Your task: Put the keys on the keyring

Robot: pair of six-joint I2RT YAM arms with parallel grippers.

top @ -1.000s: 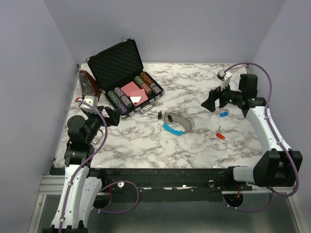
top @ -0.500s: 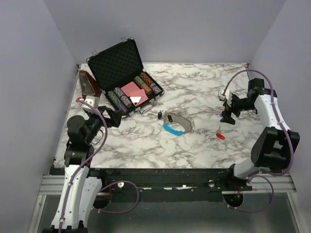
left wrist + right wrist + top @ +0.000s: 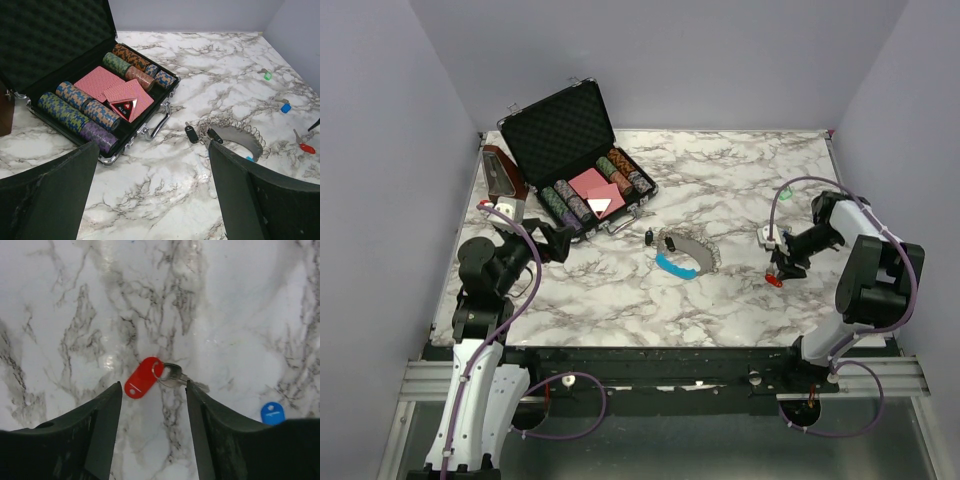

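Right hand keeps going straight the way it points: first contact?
Probably the red key, lying on the marble table between the open fingers of the right hand in the wrist view. The blue key sits outside that line. Remaining height is unclear.

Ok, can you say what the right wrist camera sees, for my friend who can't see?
A red key lies on the marble table, framed between the right gripper's open jaws. A blue key sits off to the right.
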